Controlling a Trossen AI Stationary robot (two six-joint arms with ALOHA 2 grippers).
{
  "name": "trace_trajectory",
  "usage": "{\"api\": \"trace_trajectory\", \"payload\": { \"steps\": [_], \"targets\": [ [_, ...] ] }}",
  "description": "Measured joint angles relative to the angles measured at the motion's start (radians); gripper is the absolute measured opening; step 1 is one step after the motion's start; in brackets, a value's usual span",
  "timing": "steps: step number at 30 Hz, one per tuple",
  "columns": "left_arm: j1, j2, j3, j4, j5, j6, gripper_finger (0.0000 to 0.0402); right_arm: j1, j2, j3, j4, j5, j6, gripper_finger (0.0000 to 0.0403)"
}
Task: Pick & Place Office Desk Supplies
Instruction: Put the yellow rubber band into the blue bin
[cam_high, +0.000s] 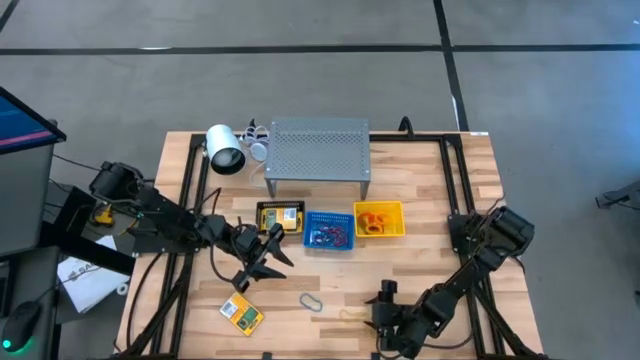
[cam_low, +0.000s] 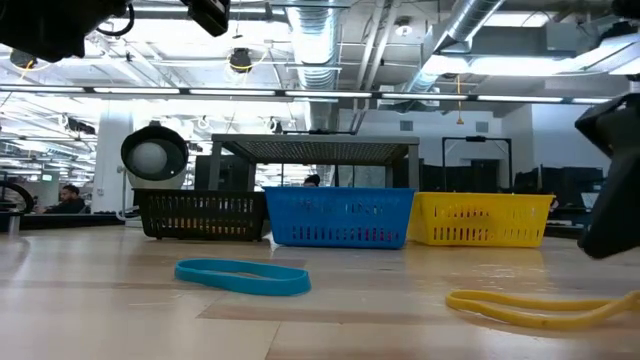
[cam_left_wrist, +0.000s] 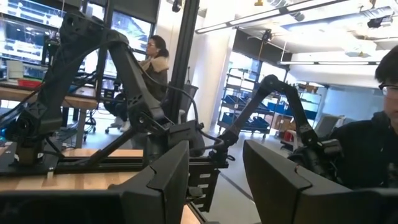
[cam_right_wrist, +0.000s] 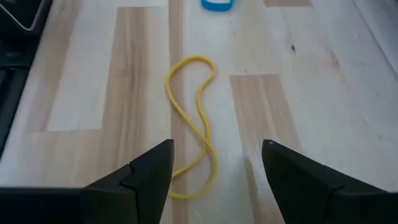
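A thin yellow band loop (cam_right_wrist: 193, 124) lies flat on the wooden table near its front edge, also visible in the low view (cam_low: 540, 305). My right gripper (cam_right_wrist: 214, 168) hangs open just above the loop's near end, one finger on each side, touching nothing; in the high view it is at the front right (cam_high: 377, 320). A blue oval loop (cam_low: 243, 276) lies flat a little farther left (cam_high: 311, 302). A yellow-and-green pack (cam_high: 242, 313) lies at the front left. My left gripper (cam_high: 272, 254) is open and empty, raised near the black basket (cam_high: 280, 217).
Three small baskets stand in a row mid-table: black, blue (cam_high: 328, 230) holding small items, and yellow (cam_high: 379, 220) with orange bands. Behind them are a grey perforated shelf (cam_high: 318, 150) and a white cylindrical object (cam_high: 225, 148). People show beyond the table.
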Motion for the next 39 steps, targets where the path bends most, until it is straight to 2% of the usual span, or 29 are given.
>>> {"api": "trace_trajectory", "payload": {
  "steps": [17, 39],
  "targets": [
    [0.000, 0.000, 0.000, -0.003, 0.000, -0.004, 0.0143, -0.011, 0.031, 0.001, 0.012, 0.010, 0.019, 0.0231],
    [0.000, 0.000, 0.000, -0.003, 0.000, -0.004, 0.0141, -0.011, 0.030, 0.002, 0.016, -0.045, 0.012, 0.0060]
  ]
}}
